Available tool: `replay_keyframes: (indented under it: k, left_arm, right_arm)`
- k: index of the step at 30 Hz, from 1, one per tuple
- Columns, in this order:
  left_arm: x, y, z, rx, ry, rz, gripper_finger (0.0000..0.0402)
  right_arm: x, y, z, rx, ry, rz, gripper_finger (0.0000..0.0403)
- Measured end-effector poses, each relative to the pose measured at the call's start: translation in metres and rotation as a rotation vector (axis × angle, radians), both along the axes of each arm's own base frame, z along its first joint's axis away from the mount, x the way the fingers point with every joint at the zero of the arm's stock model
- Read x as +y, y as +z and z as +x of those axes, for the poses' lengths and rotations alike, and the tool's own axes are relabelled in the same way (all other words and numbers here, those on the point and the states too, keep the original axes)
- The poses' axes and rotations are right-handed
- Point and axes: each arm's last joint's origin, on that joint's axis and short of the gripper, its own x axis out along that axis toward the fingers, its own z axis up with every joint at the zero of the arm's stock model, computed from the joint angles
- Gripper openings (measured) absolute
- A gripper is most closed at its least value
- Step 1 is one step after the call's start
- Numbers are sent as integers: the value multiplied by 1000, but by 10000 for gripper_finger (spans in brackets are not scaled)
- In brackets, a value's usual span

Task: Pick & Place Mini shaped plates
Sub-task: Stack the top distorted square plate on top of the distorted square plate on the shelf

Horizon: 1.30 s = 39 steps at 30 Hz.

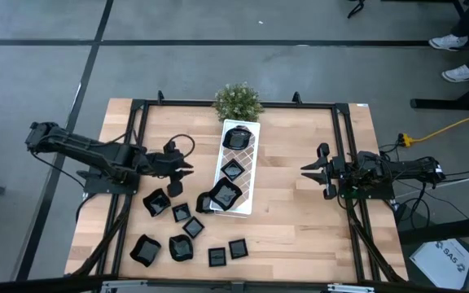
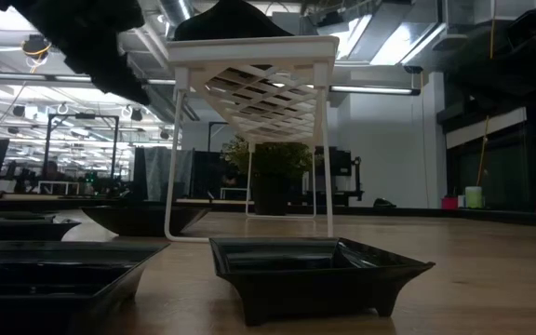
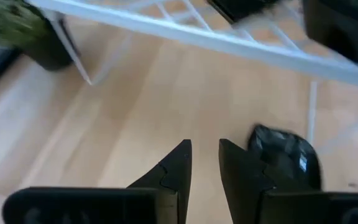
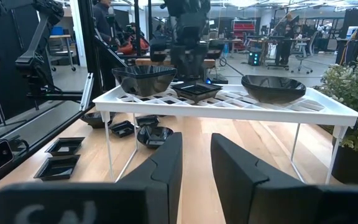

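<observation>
Several small glossy black mini shaped plates lie on the wooden table near its front left. Three more sit on the white lattice tray in the middle: a round one, a small square one and a larger one. My left gripper hovers left of the tray, tipped downward, open and empty. One black plate lies on the table just beyond its fingers. My right gripper waits right of the tray, level, open with nothing between its fingers.
A small green potted plant stands at the tray's far end. The tray stands on thin white legs, raised above the table. Black frame rails run along the table's left and right sides. Bare wood lies between the tray and my right gripper.
</observation>
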Motion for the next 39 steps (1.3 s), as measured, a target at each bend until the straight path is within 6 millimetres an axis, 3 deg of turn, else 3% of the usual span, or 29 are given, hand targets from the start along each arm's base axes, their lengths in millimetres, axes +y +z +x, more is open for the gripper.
replay_keyframes:
  k: [17, 39]
  left_arm:
    - [-23, -24, -6, 249, -94, -179, 75]
    - [-45, -25, -13, 269, -122, -291, 75]
  right_arm:
    - [0, 0, 0, 0, -1, 0, 85]
    - [0, 0, 0, 0, 0, 0, 85]
